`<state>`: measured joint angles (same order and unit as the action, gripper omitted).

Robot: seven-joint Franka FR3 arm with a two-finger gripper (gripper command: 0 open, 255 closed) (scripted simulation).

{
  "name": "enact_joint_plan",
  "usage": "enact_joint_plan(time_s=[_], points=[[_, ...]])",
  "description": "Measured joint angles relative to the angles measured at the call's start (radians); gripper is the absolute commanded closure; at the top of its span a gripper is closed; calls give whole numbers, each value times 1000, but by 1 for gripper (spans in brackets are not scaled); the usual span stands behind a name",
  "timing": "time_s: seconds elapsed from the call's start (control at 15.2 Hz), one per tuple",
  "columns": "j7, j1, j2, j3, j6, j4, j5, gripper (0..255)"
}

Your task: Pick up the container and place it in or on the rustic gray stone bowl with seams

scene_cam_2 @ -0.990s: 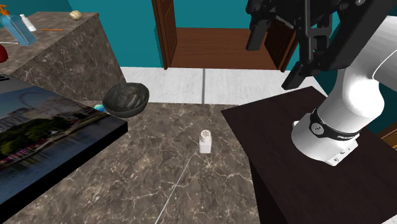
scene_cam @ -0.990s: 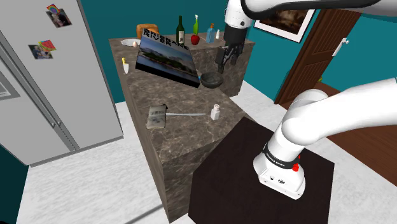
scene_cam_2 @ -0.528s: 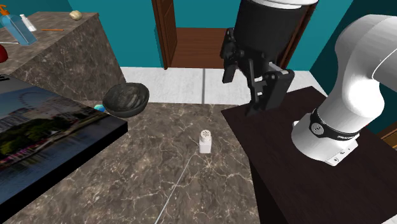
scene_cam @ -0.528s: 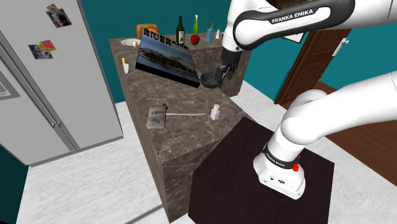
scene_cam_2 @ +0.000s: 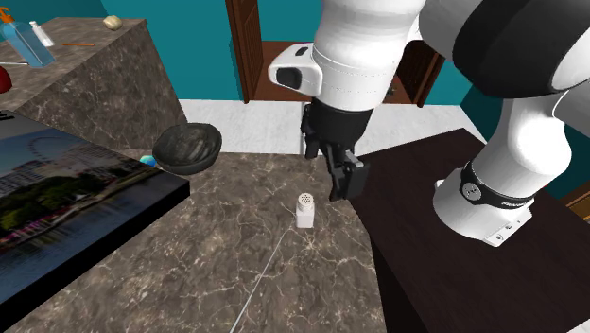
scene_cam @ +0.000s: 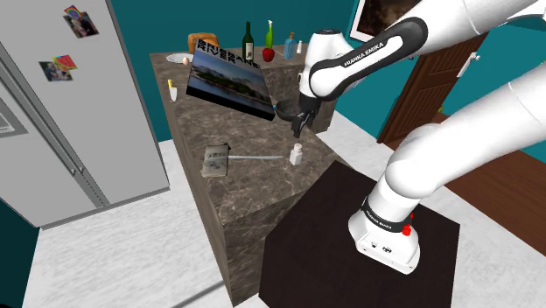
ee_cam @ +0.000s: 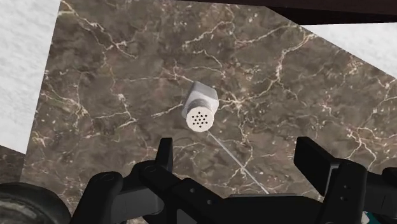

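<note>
A small white container with a perforated top stands upright on the brown marble counter, near the edge facing the stand. My black gripper hangs open a little above it and slightly toward the bowl. In the second exterior view the gripper is just above and to the right of the container. Seen from the wrist, the container stands ahead of my parted fingers, untouched by the gripper. The dark grey stone bowl rests behind it beside the raised counter; the bowl holds nothing.
A large landscape picture book leans on the counter next to the bowl. A thin white rod and a small card lie near the container. Bottles and an apple sit on the far counter. The dark stand adjoins the counter.
The arm has swung down from high up toward the container. The gripper now hangs low just above it, still open. The container and bowl have not moved.
</note>
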<state>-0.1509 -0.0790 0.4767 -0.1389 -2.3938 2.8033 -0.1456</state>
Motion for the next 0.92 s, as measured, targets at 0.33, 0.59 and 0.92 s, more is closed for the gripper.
enact_joint_plan(time_s=[0.33,0.59,0.92], points=[[-69,-9,-208,-55,-224,13,-11,0],[-78,-5,-283,-63,-303,16,-5,0],[-89,1,-370,-71,-391,17,9,0]])
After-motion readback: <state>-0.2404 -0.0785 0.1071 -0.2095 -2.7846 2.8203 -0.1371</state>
